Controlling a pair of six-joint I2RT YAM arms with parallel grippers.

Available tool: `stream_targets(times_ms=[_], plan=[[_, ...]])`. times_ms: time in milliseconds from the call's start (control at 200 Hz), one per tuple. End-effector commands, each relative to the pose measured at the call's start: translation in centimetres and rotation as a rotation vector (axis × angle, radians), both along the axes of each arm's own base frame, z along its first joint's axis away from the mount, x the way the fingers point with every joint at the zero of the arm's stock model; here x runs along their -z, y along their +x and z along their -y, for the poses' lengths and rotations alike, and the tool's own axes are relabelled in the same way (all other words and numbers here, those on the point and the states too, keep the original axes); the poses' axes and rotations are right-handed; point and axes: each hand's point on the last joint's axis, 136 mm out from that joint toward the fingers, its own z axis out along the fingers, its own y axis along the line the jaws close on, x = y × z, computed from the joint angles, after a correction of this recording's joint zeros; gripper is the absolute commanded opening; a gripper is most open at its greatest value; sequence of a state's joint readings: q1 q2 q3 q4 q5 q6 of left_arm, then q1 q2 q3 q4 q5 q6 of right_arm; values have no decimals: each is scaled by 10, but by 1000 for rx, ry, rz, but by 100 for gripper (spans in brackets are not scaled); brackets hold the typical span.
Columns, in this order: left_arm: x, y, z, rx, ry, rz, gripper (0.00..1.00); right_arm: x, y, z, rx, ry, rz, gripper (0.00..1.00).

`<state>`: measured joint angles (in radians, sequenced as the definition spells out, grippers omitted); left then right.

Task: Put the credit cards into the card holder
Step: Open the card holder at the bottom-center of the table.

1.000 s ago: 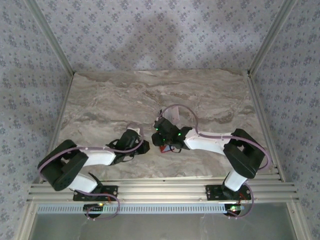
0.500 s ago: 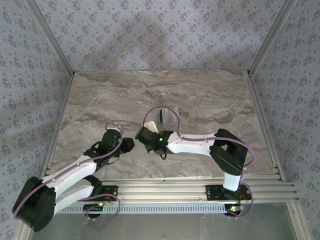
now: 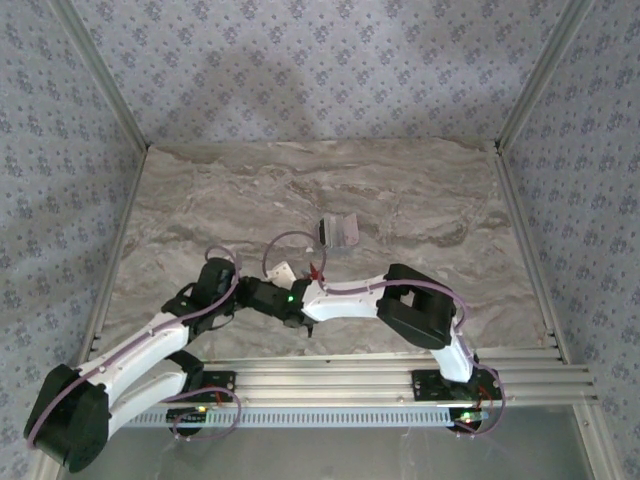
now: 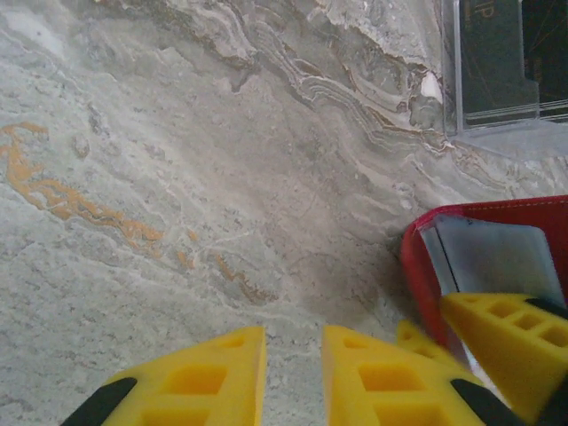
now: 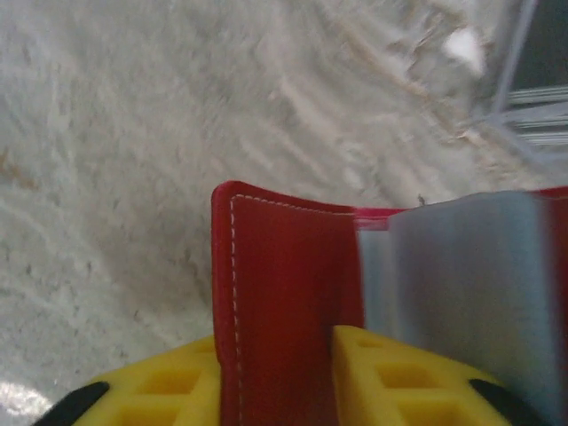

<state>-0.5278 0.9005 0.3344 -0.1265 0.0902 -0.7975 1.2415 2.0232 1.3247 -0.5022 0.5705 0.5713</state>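
Right hand (image 5: 280, 355) open at card holder (image 5: 284, 266); left hand (image 4: 293, 346) beside; credit cards (image 3: 338, 231) apart.

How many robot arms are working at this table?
2. The left arm reaches from the near-left base toward the table's middle; the right arm stretches left from the near-right base, its end effector open at the red card holder. None seems hidden.

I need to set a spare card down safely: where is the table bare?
Bare: the table beyond the cards up to the back wall, and right of them to the side rail. Crowded: near centre, where the left end effector and right end effector meet at the card holder.
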Motion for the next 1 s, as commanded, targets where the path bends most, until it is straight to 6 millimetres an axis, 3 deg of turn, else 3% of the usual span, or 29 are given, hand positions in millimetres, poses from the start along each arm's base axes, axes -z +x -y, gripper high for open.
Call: stream_targets(times_ms=[0,100,125,220,405,680,780,894,994], plan=[[-16,8,6,22,-12,25,23,7,-10,-12,-48,128,-124,43],[-17,9,8,27,-17,24,23,4,-12,-22,-81,256,-211,53],[-18,9,8,30,-19,24,24,13,-17,-15,-86,254,-242,55],[-20,10,12,45,-22,23,24,12,-20,-19,-108,342,-297,63],[-17,12,30,114,-39,12,24,14,-21,-16,-119,481,-401,65],[-15,19,67,202,-37,3,17,17,-20,-4,-83,614,-475,49],[-10,23,77,216,-37,-10,14,18,-20,-1,-75,640,-487,37],[3,24,85,227,-28,-34,13,19,-18,3,-60,646,-482,25],[18,19,88,229,-14,-60,11,18,-16,7,-50,646,-471,22]])
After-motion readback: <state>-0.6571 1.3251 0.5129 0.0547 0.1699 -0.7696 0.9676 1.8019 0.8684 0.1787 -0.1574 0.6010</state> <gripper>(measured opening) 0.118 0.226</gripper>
